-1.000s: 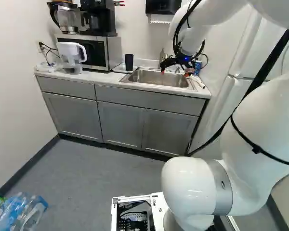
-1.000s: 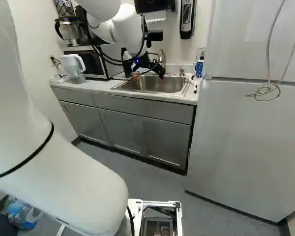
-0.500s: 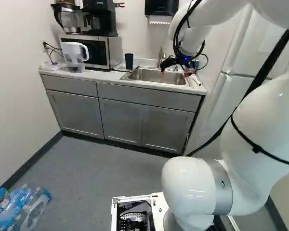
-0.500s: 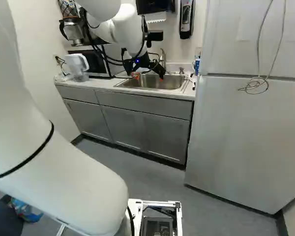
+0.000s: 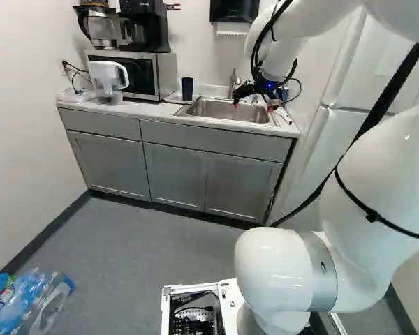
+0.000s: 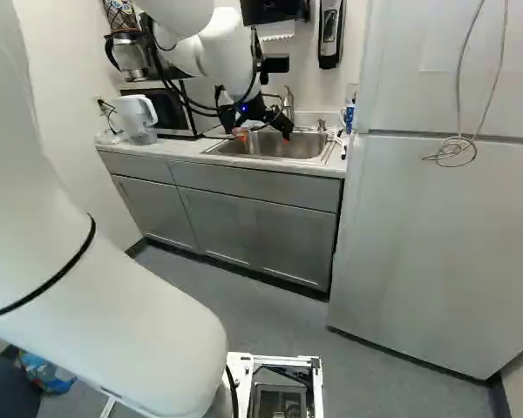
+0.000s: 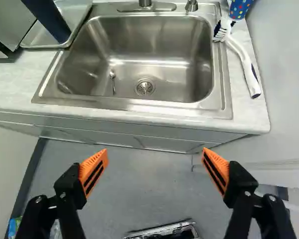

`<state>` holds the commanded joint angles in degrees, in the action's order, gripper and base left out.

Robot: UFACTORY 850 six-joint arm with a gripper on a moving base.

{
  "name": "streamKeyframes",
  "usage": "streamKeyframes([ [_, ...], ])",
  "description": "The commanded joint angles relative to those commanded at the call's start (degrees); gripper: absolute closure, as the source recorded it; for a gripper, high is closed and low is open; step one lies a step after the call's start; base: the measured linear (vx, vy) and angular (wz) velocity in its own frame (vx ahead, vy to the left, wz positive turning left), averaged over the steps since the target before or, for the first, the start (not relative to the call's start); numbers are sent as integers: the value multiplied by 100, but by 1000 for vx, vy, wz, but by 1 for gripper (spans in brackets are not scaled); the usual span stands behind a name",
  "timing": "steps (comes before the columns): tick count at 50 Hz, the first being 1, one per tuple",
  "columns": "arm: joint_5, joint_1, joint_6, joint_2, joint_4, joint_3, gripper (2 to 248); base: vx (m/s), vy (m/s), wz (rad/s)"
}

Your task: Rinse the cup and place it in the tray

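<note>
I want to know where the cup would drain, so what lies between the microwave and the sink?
A tray with a dark cup in it; the wrist view shows both, beside the sink.

Left base view, left to right on counter (image 5: 146,110): pitcher (image 5: 109,78) before microwave (image 5: 166,73), coffee maker (image 5: 148,26) on microwave, tray (image 7: 40,39) holding cup 1 (image 7: 52,22), sink (image 7: 223,79), brush (image 7: 247,65). Faucet (image 5: 232,82) behind sink. Spoon (image 7: 113,83) in sink beside drain (image 7: 144,87). Cup 2 (image 7: 239,8) by brush head. Fridge (image 6: 436,226) right of counter. Bottles (image 5: 28,303) on floor (image 5: 143,237), lower left of left base view.
</note>
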<state>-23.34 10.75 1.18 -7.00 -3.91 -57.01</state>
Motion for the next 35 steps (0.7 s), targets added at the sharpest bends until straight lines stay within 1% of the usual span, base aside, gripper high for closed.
streamKeyframes([
  [18,263,-38,-4,-32,14,186,3,0,0,0],
  [35,707,-104,-11,-87,38,502,3,0,0,0],
])
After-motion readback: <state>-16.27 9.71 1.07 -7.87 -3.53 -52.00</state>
